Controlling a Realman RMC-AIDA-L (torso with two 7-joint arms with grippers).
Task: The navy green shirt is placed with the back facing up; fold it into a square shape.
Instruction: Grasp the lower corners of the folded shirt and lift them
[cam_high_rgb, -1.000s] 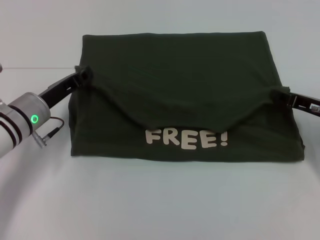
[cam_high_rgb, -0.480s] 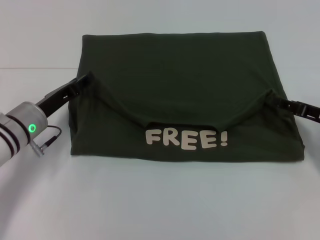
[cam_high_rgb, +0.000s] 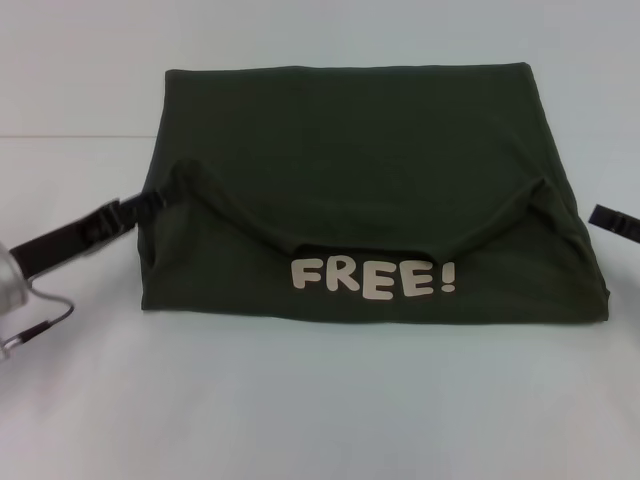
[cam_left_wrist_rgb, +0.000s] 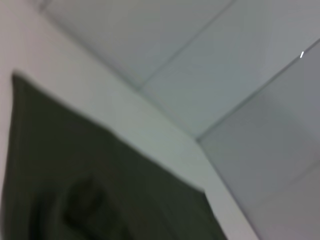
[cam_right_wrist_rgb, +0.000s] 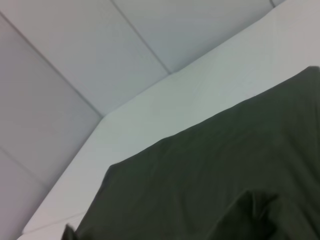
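The navy green shirt (cam_high_rgb: 350, 150) lies folded on the white table (cam_high_rgb: 320, 400). Its upper layer sags toward the front and leaves the cream lettering "FREE!" (cam_high_rgb: 372, 277) showing near the front edge. The layer's two corners stand up as small peaks at left and right. My left gripper (cam_high_rgb: 148, 203) is low at the shirt's left edge, open and holding nothing. My right gripper (cam_high_rgb: 597, 214) is just off the shirt's right edge, apart from the cloth, open and empty. The shirt also shows in the left wrist view (cam_left_wrist_rgb: 100, 190) and the right wrist view (cam_right_wrist_rgb: 210, 175).
The white table runs bare in front of the shirt and to both sides. A pale panelled wall (cam_right_wrist_rgb: 100, 50) stands behind the table's far edge. A cable loop (cam_high_rgb: 40, 320) hangs from my left arm at the left edge.
Both grippers have let go of the folded layer's corners and drawn back outward. The layer has settled on the shirt and stays put.
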